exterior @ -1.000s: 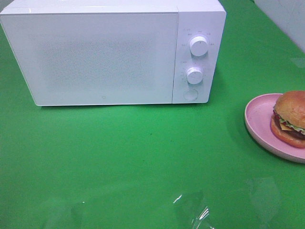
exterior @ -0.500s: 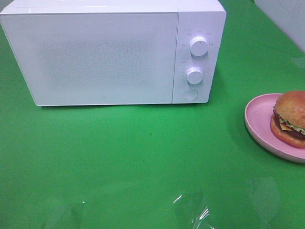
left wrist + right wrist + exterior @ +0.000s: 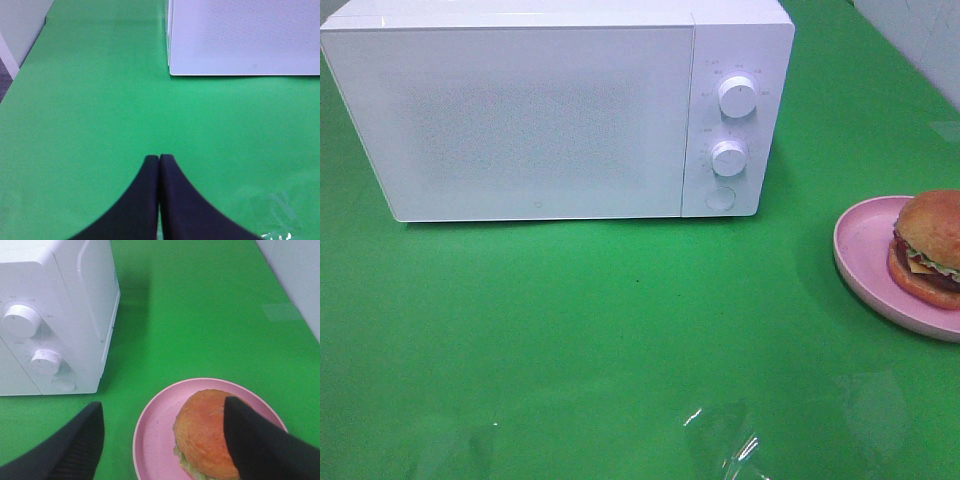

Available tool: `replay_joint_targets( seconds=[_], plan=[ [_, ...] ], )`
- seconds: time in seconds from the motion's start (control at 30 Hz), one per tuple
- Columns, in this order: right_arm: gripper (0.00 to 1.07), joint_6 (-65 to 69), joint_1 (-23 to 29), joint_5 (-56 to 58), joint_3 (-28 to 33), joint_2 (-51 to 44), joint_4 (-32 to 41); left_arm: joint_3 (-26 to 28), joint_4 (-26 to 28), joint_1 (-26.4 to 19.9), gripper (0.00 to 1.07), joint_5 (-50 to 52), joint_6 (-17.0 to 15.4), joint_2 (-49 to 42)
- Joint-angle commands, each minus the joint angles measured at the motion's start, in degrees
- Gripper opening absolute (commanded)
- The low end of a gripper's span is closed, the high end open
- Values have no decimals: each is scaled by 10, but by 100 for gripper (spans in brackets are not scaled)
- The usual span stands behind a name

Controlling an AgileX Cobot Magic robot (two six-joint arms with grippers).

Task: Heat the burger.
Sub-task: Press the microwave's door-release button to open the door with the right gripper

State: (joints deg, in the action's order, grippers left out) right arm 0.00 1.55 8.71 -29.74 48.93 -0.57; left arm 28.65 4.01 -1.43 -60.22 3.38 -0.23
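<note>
**Fig. 1. Burger plated, microwave shut, both grippers empty**

The burger [image 3: 930, 245] rests on a pink plate [image 3: 865, 250] at the right edge of the green tabletop [image 3: 620, 320]. It is well apart from the white microwave [image 3: 520, 120], which stands toward the far left corner with its door closed. Your right gripper [image 3: 164, 412] is still short of the plate with its jaws spread wide and nothing between them. Your left gripper is clenched on nothing, its fingertips [image 3: 150, 172] pressed together above bare tabletop.

Likely hazards:
1. The door is shut, so if you carry the plate over first it has nowhere to go.
2. The burger sits off-centre, toward the tabletop's right edge — lift by 1 rim and the plate may tilt and the stacked layers slide.
3. Pinch the bun itself and it may squash or come apart.
</note>
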Motion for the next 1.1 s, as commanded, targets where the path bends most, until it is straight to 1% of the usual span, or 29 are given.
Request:
replay_joint_targets(
  seconds=[0.03,0.07,0.13,0.17,0.2,0.3,0.33,0.43,0.47,0.5,0.53,0.57,0.6,0.63,0.7,0.73,0.77,0.87,0.93,0.97,1.0,1.1],
  plan=[
    [64,-9,0,-62,1,73,-1,-1,1,2,0,7,1,-16],
    [64,-9,0,-62,1,73,-1,-1,1,2,0,7,1,-16],
    [64,-9,0,-111,1,143,-1,-1,1,2,0,7,1,-16],
    [64,-9,0,-111,1,143,-1,-1,1,2,0,7,1,-16],
    [64,-7,0,-138,0,170,-1,-1,1,2,0,7,1,-16],
    [64,-5,0,-151,0,181,-1,-1,1,2,0,7,1,-16],
    [64,4,0,-181,0,206,-1,-1,1,2,0,7,1,-16],
    [64,7,2,-206,0,228,-1,-1,1,2,0,7,1,-16],
    [64,5,17,-223,0,246,-1,-1,1,2,0,7,1,-16],
    [64,5,17,-223,0,246,-1,-1,1,2,0,7,1,-16],
    [64,3,40,-238,0,265,-1,-1,1,2,0,7,1,-16],
    [64,3,40,-238,0,265,-1,-1,1,2,0,7,1,-16],
    [64,3,73,-254,0,287,-1,-1,1,2,0,7,1,-16],
    [64,3,73,-254,0,287,-1,-1,1,2,0,7,1,-16],
    [64,3,138,-289,0,332,-1,-1,1,2,0,7,1,-16],
    [64,3,138,-289,0,332,-1,-1,1,2,0,7,1,-16],
    [64,4,167,-304,0,353,-1,-1,1,2,0,7,1,-16],
    [64,4,179,-312,0,362,-1,-1,1,2,0,7,1,-16],
    [64,4,228,-356,0,404,-1,-1,1,2,0,7,1,-16],
    [64,4,228,-356,0,404,-1,-1,1,2,0,7,1,-16],
    [64,6,244,-375,0,421,-1,-1,1,2,0,7,1,-16],
    [64,9,256,-395,0,439,6,-1,1,2,0,7,1,-16]
  ],
)
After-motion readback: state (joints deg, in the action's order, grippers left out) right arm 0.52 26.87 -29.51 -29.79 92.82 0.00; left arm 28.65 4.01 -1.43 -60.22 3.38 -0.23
